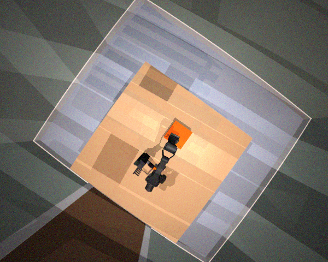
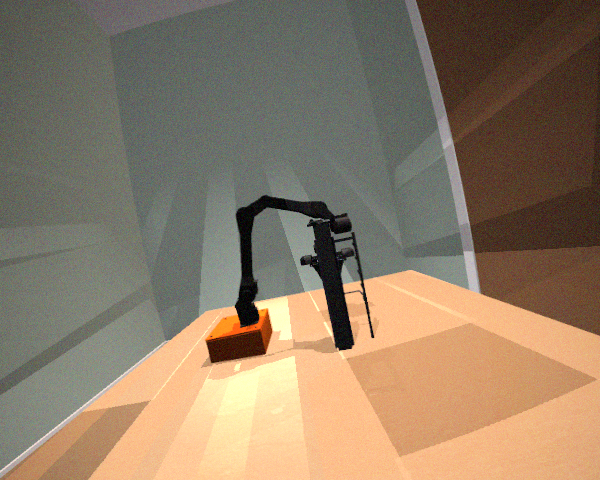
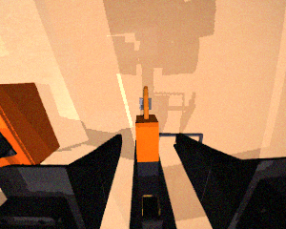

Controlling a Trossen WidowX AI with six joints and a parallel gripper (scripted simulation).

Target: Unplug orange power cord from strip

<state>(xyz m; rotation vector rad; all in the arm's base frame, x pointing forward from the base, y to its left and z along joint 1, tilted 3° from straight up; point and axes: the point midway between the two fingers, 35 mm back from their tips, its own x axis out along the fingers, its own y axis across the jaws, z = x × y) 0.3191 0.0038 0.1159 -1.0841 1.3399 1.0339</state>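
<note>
Gripper (image 3: 148, 157): jaws spread apart, clamped on nothing; a strip of table visible on each side between the dark fingers and the plug.
Plug (image 3: 147, 141): orange block, centred in the gap between the fingers, apart from both; dark cap on its far end.
Cord (image 3: 145, 101): thin orange stub rising from the plug's far end, passing in front of a small blue-grey piece; rest of its run not traceable.
Power strip (image 2: 334, 286): tall dark bar standing tilted on the table, near the wrist in the exterior view; whether the plug is seated in it or free cannot be told.
Thin dark frame (image 2: 361, 289): ladder-like, just beside the strip, on the side away from the base.
Arm (image 2: 246, 248): rises from the base, bends over at the elbow, reaches to the strip's upper end.
Base (image 2: 238, 341): orange box on the table, well apart from the strip's foot.
Table (image 2: 445, 382): tan boards, banded with light and shadow.
</note>
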